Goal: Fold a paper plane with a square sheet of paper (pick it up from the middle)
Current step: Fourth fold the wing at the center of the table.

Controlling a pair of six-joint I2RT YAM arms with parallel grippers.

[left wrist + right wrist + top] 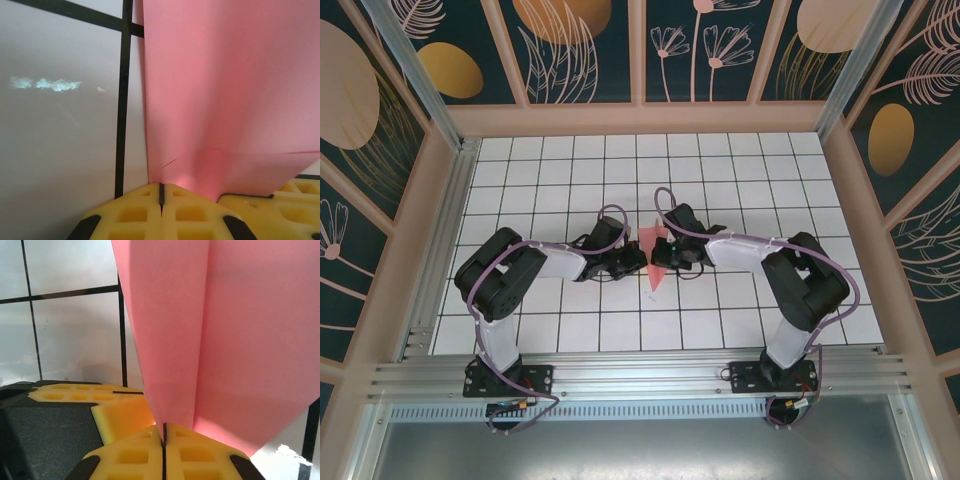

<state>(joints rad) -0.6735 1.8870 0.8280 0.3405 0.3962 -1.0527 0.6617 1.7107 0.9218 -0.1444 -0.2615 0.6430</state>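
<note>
Both grippers are pinched fully closed on the paper plane [655, 262], with the left gripper [161, 194] and the right gripper [164, 435] side by side on it. It's at the middle of the counter [570, 160], point toward the near edge. My worry: if they pull apart or twist out of sync, paper this thin could tear at the pinch, or the crease could spring open.

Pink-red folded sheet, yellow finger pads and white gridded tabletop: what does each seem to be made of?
Pink-red folded sheet: thin matte paper, it seems; it holds sharp creases and bends softly.
Yellow finger pads: probably moulded rubber or foam, matte, with square recessed pockets.
White gridded tabletop: smooth and semi-glossy, perhaps laminate; it shows a bright reflection.
</note>
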